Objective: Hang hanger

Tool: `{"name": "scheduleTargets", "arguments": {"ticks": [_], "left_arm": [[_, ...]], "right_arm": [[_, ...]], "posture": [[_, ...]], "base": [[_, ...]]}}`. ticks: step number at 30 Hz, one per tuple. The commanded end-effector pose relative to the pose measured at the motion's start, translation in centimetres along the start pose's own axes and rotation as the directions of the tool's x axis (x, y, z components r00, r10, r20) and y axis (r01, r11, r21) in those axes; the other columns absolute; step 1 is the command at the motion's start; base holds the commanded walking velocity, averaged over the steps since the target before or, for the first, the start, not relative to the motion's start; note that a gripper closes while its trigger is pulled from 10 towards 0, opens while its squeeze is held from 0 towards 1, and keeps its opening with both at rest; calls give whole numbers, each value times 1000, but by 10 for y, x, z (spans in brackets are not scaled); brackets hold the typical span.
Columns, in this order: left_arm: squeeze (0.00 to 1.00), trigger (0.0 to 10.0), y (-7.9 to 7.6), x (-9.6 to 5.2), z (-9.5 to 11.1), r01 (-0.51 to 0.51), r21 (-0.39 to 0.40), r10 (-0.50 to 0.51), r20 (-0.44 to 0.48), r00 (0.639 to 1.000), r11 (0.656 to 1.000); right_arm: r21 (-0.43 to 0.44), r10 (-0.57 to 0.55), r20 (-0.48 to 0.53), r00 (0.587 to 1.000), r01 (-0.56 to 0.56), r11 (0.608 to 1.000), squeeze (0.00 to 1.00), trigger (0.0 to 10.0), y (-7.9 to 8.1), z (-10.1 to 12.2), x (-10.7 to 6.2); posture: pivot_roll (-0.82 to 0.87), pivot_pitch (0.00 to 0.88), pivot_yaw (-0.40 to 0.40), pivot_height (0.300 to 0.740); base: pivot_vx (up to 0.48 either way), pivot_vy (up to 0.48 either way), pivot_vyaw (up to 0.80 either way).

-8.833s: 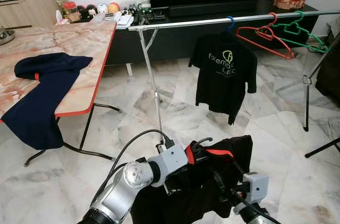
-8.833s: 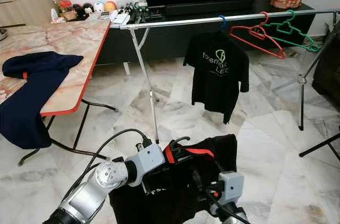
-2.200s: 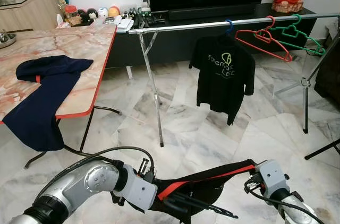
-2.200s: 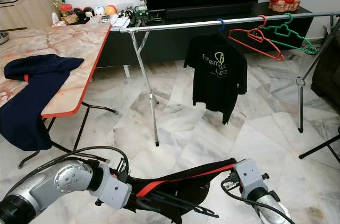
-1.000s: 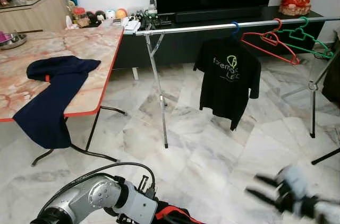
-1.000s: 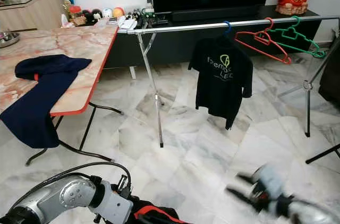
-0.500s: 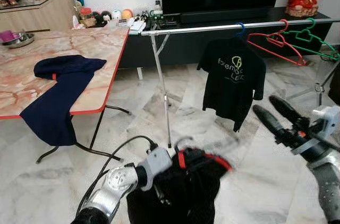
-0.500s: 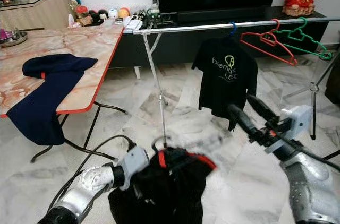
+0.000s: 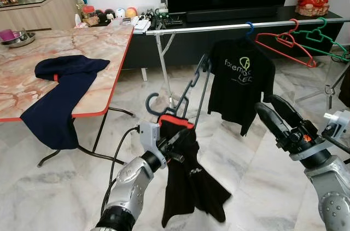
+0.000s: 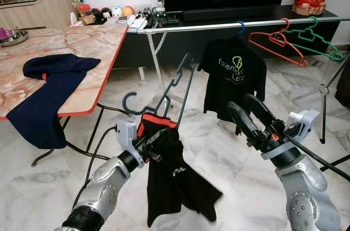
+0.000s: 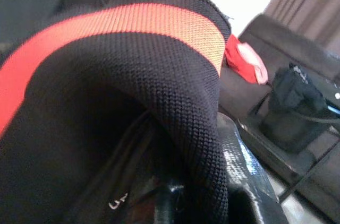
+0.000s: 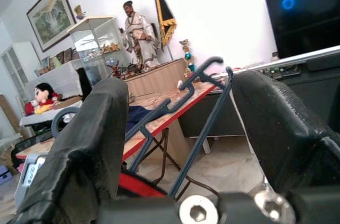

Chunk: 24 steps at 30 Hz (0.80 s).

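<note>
My left gripper [image 9: 170,144] is shut on the red collar [image 11: 133,27] of a black garment [image 9: 188,182], which hangs limp below it at mid-height. A dark hanger [image 9: 191,86] sticks up out of the collar, tilted, with its hook [image 9: 150,102] toward the table. My right gripper [image 9: 267,105] is open a short way to the right of the hanger, apart from it. In the right wrist view the hanger [image 12: 186,107] shows between the two spread fingers [image 12: 90,144]. The silver clothes rail [image 9: 219,27] runs across behind.
On the rail hang a black printed T-shirt [image 9: 240,83], a red hanger [image 9: 287,42] and a green hanger [image 9: 322,39]. A marble-topped table [image 9: 98,39] with a navy garment [image 9: 60,94] stands at the left. A dark TV console [image 9: 229,15] lies behind.
My left gripper has lifted the garment and turned it, so the hanger now stands up out of the collar. The right gripper has risen.
</note>
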State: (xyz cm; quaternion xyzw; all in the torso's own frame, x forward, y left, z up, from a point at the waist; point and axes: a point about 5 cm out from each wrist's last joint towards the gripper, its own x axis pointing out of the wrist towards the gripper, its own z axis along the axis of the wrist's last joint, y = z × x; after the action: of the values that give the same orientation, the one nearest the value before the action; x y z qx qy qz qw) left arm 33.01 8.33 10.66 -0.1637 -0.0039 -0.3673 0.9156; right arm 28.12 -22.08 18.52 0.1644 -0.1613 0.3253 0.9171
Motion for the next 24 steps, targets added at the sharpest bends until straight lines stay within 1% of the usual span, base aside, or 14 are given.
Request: {"name": "scheduleTargets", "arguments": {"ticks": [1, 2, 4, 7, 11, 12, 15, 16, 17, 18, 19, 20, 21, 24], "left_arm": [[0, 10000, -3, 1, -4, 61, 80, -54, -92, 994, 995], [0, 10000, -4, -5, -21, 137, 188, -87, -253, 964, 973], [0, 10000, -4, -13, -33, 222, 234, -123, -373, 920, 947], [0, 10000, -4, -16, -35, 266, 235, -153, -409, 900, 935], [0, 10000, -2, -21, -35, 331, 261, -172, -488, 856, 907], [0, 10000, -2, -25, -38, 422, 304, -192, -571, 798, 854], [0, 10000, -3, -30, -42, 513, 305, -217, -651, 727, 803], [0, 10000, -4, -31, -43, 550, 291, -232, -684, 692, 783], [0, 10000, -4, -31, -43, 550, 291, -232, -684, 692, 783], [0, 10000, -4, -33, -43, 591, 283, -241, -718, 653, 756], [0, 10000, -5, -34, -43, 613, 275, -248, -736, 630, 740], [0, 10000, -6, -35, -43, 628, 270, -252, -748, 614, 730], [0, 10000, -8, -36, -42, 656, 250, -270, -766, 584, 712], [0, 10000, -11, -36, -41, 684, 221, -286, -788, 546, 696]], "right_arm": [[-16, 35, 13, 999, -35, 999, 0, 10000, 6, 7, 6], [-27, 72, -26, 997, -73, 997, 0, 10000, 9, 5, 8], [-62, 127, -107, 986, -135, 989, 0, 10000, 13, 3, 11], [-106, 155, -199, 968, -178, 978, 0, 10000, 9, 0, 14], [-148, 197, -421, 886, -281, 948, 0, 10000, 3, -8, 16], [-120, 262, -537, 802, -380, 917, 0, 10000, 4, -14, 13], [-41, 335, -654, 679, -474, 880, 0, 10000, 5, -24, 6], [25, 377, -713, 592, -516, 856, 0, 10000, 5, -33, -1], [25, 377, -713, 592, -516, 856, 0, 10000, 5, -33, -1], [98, 418, -747, 516, -536, 838, 380, 10000, 6, -43, -7], [128, 431, -764, 479, -543, 830, 541, 10000, 5, -48, -11], [147, 440, -776, 452, -548, 823, 541, 10000, 5, -51, -13], [171, 441, -801, 405, -551, 817, 1000, 10000, 4, -60, -17], [167, 418, -823, 385, -539, 826, 1000, 10000, 3, -75, -17]], "posture": [[-59, 40, 65, 740], [-62, 41, 67, 740], [-68, 40, 70, 740], [-73, 40, 72, 740], [-85, 36, 70, 740], [-85, 29, 67, 740], [-87, 26, 67, 740], [-87, 23, 66, 740], [-87, 23, 66, 740], [-87, 23, 66, 740], [-82, 19, 64, 740], [-82, 19, 64, 740], [-75, 14, 65, 740], [-71, 14, 70, 740]], "base": [[0, 0, 0], [0, 0, 0], [0, 0, 0], [0, 0, 0], [0, 0, 0], [0, 0, 0], [0, 0, 0], [0, 0, 0], [0, 0, 0], [0, 0, 0], [0, 0, 0], [0, 0, 0], [0, 0, 0], [0, 0, 0]]}}
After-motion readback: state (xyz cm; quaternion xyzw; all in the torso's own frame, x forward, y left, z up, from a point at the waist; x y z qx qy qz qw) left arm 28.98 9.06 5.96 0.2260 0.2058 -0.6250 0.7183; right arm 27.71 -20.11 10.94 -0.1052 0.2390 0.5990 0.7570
